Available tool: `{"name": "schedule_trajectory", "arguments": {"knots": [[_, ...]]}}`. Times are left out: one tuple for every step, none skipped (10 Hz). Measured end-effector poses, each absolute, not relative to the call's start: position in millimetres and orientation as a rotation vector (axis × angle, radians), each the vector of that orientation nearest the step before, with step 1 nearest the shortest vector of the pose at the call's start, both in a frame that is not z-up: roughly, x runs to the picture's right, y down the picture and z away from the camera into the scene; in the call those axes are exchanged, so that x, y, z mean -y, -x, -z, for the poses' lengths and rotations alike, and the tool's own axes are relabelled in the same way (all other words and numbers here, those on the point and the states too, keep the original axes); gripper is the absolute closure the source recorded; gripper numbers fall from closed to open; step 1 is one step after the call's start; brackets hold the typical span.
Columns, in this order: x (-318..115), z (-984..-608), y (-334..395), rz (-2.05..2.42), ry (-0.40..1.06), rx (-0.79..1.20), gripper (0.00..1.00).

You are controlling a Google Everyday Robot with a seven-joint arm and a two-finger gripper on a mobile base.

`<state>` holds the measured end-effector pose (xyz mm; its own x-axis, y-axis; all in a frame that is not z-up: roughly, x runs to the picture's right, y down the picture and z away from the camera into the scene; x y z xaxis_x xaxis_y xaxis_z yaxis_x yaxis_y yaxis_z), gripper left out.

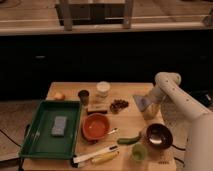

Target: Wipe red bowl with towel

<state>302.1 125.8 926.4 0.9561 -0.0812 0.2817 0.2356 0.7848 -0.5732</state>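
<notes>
The white arm's claw [149,104] hangs over the right side of the wooden counter [125,90], right of frame centre, its fingers apart. A small grey-blue cloth towel [140,102] lies at its tip; contact cannot be determined. The round, shallow orange-red bowl [96,126] sits low centre, beside the green plastic tray [45,146].

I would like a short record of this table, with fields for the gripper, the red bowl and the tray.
green tray: left side of the table, holds a grey-blue sponge
red bowl: near the table's middle, just right of the green tray
gripper: open, above the table's right part, apart from the red bowl
dark bowl: front right
</notes>
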Motion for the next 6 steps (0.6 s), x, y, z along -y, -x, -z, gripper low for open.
{"name": "schedule_trajectory", "arguments": {"knots": [[-126.1,-926.4,-301.9,0.172,0.649,0.249,0.2],[-126.2,-926.2,-301.7,0.172,0.65,0.25,0.2],[-126.4,-926.1,-301.5,0.172,0.65,0.251,0.2],[-126.4,-925.9,-301.3,0.171,0.651,0.252,0.2],[-127.2,-926.2,-301.2,0.17,0.653,0.252,0.2],[-127.1,-925.9,-301.0,0.169,0.653,0.253,0.2]]}}
